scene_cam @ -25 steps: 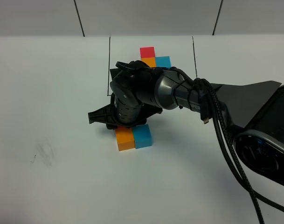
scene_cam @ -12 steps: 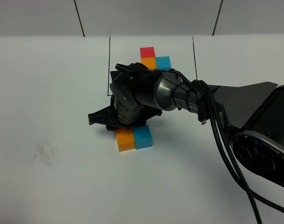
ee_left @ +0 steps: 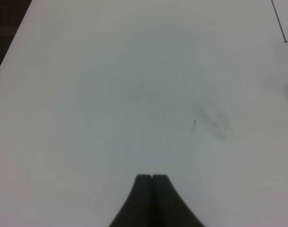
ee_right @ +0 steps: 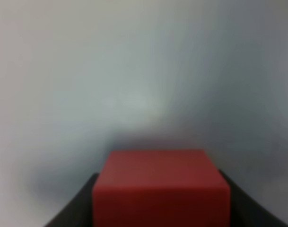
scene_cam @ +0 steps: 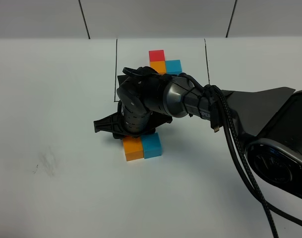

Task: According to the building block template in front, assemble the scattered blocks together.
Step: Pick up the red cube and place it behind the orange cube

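Observation:
The building block template, a red cube (scene_cam: 156, 54) above an orange cube (scene_cam: 158, 66) with a blue cube (scene_cam: 173, 65) to its right, sits at the back between thin black lines (scene_cam: 115, 69). Of the scattered blocks, the orange one (scene_cam: 133, 148) and the light blue one (scene_cam: 151, 145) lie side by side, touching, in the middle. My right gripper (scene_cam: 127, 131) reaches across just behind the orange one. In the right wrist view it (ee_right: 160, 204) is shut on the red block (ee_right: 160, 184), which the arm hides in the exterior view. My left gripper (ee_left: 152, 178) is shut and empty over bare table.
The right arm's black body and cables (scene_cam: 230, 129) stretch from the right edge across the middle. A faint grey smudge (scene_cam: 45, 163) marks the white table at the left; it also shows in the left wrist view (ee_left: 212, 120).
Almost nothing: the right arm has settled very slightly over the blocks. The orange and blue blocks have not moved.

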Controlling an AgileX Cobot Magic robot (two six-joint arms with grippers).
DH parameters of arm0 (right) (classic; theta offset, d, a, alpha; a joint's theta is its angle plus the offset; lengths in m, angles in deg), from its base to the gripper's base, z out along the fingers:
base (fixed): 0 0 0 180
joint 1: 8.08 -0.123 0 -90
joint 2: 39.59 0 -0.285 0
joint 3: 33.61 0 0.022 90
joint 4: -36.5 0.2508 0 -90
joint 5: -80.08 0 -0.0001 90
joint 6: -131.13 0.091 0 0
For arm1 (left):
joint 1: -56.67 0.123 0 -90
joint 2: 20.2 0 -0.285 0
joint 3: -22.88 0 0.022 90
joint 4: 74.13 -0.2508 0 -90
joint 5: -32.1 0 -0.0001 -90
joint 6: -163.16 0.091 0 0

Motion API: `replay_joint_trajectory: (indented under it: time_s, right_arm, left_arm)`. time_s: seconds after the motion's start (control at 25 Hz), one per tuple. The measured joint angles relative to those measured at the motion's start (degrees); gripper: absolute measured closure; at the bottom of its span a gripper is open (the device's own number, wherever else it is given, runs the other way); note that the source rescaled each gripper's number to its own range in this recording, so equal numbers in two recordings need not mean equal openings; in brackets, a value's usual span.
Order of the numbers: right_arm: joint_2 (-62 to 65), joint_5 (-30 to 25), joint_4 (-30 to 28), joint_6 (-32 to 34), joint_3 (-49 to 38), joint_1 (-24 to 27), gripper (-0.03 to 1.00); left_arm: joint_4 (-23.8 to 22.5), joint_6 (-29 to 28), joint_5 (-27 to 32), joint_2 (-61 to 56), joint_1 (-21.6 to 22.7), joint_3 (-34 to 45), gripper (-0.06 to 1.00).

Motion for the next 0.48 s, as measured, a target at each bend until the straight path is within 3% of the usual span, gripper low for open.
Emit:
replay_joint_trajectory:
  time_s: [0.48]
  right_arm:
    - [-0.1, -0.2, 0.1, -0.2, 0.2, 0.0, 0.54]
  left_arm:
    - [0.0, 0.0, 0.0, 0.0, 0.0, 0.0, 0.94]
